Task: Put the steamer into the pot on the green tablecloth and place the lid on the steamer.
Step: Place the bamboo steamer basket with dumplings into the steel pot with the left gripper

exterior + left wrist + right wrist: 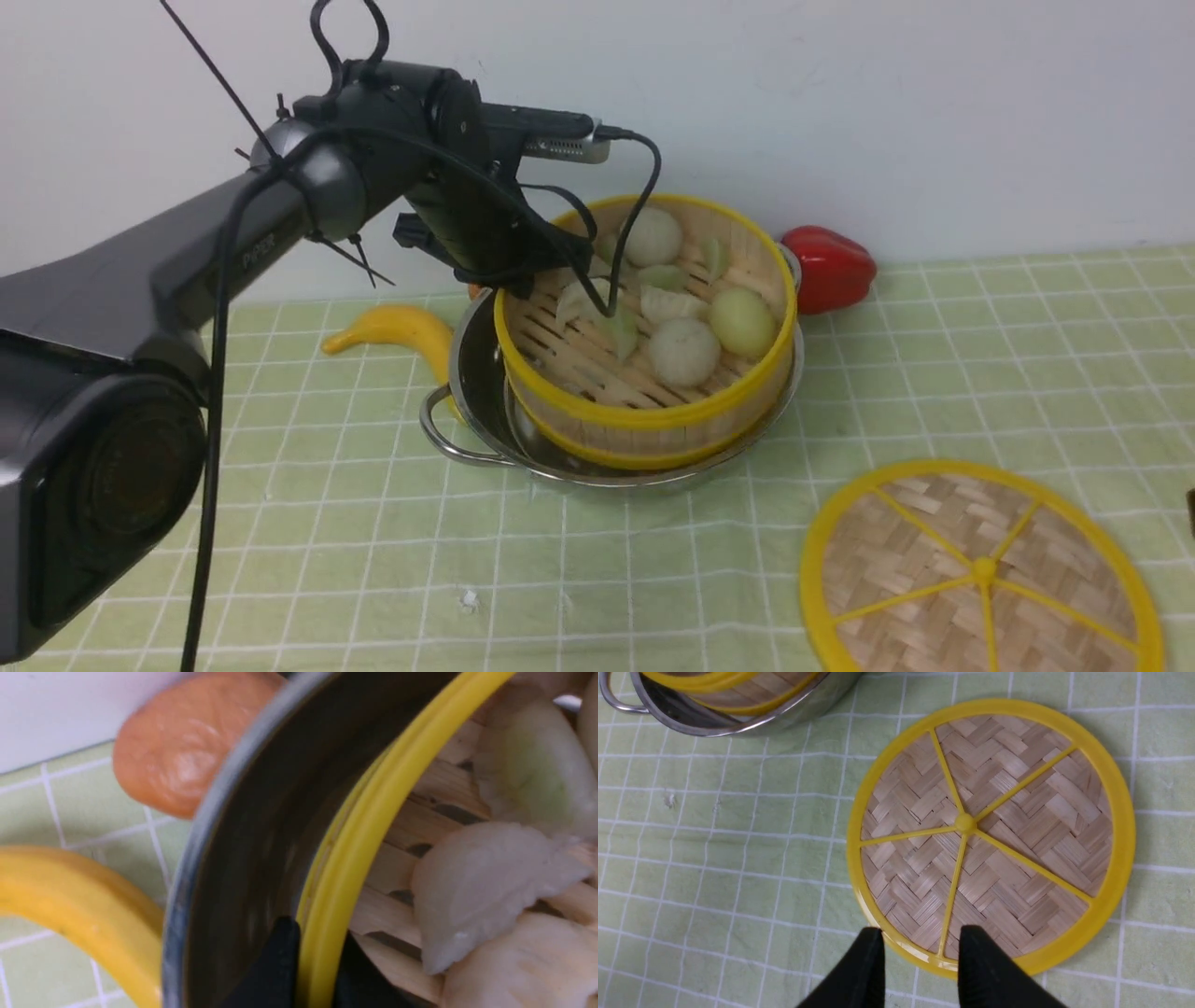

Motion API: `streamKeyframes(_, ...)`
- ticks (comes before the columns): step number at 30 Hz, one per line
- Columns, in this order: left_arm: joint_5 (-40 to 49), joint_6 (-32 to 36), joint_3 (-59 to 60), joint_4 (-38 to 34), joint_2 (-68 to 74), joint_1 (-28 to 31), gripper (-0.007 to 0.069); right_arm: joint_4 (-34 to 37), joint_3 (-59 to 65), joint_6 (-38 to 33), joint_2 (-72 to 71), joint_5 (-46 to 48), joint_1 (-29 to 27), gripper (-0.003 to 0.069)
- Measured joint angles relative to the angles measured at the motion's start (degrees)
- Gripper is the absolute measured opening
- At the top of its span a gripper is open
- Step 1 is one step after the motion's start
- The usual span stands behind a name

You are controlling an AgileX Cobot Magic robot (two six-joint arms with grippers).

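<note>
the steamer (644,411) is inside the pot (476,373), seemingly not settled level. the left gripper (313,970) pinches its rim, likely to seat it. right of the pot, nearer me, the right gripper (920,952) hovers spread and empty over the lid (994,826), likely readying. one steamer, one pot, one lid.

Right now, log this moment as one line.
left gripper: shut on steamer rim | steamer: in pot, uncovered | right gripper: open over lid edge | lid: flat on green tablecloth
</note>
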Motion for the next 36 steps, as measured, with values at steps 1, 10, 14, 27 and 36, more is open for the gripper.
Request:
streamKeyframes(1, 0.1, 0.0, 0.0, 0.6, 0.4, 0.3, 0.0032, 0.0, 0.0, 0.0, 0.0, 0.0, 0.0, 0.0242)
streamKeyframes(10, -0.7, 0.1, 0.3, 1.1, 2.2, 1.1, 0.0032, 0.0, 0.0, 0.0, 0.0, 0.0, 0.0, 0.0242)
streamKeyframes(14, -1.6, 1.6, 0.3, 0.8, 2.7, 0.9, 0.0032, 0.0, 0.0, 0.0, 0.0, 0.0, 0.0, 0.0242)
streamKeyframes(27, -2.3, 6.1, 0.0, -0.5, 4.8, 0.9, 0.0221, 0.0, 0.0, 0.0, 0.0, 0.0, 0.0, 0.0242)
streamKeyframes(36, -1.7, 6.1, -3.7, -0.6, 5.1, 0.6, 0.0449, 0.0, 0.0, 0.0, 0.0, 0.0, 0.0, 0.0242)
